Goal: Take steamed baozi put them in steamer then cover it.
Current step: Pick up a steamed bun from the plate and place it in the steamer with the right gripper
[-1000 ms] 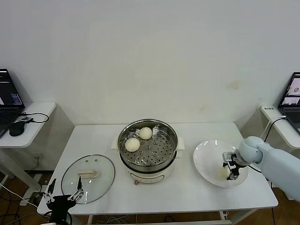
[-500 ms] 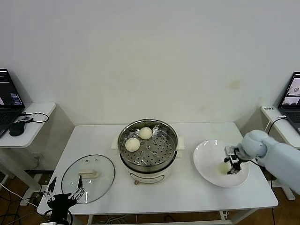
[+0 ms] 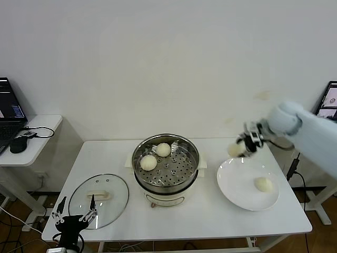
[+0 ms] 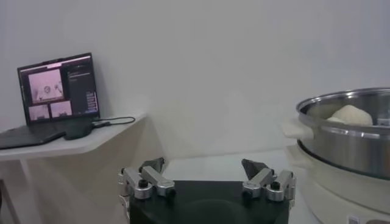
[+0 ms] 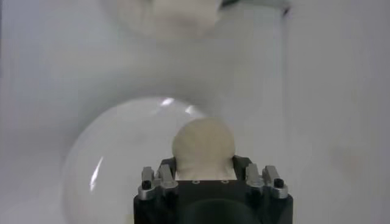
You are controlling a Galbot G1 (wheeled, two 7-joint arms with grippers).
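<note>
My right gripper (image 3: 238,147) is raised above the far edge of the white plate (image 3: 231,182), shut on one steamed baozi (image 3: 234,150); the right wrist view shows that baozi (image 5: 203,146) pinched between the fingers with the plate (image 5: 97,164) below. Another baozi (image 3: 263,184) lies on the plate. Two baozi (image 3: 149,162) (image 3: 164,149) rest on the perforated tray inside the steamer (image 3: 184,166) at the table's middle. The glass cover (image 3: 98,200) lies flat at the front left. My left gripper (image 3: 73,217) is open and held up above the table's front left corner, next to the cover. The left wrist view shows the steamer (image 4: 347,140).
A side table with a laptop (image 3: 9,113) and mouse stands at the far left. Another laptop (image 3: 329,103) is at the far right. The table's front edge runs close to the cover and plate.
My right gripper has lifted a baozi off the plate and carried it up and toward the steamer. One baozi stays on the plate. The left arm has not moved.
</note>
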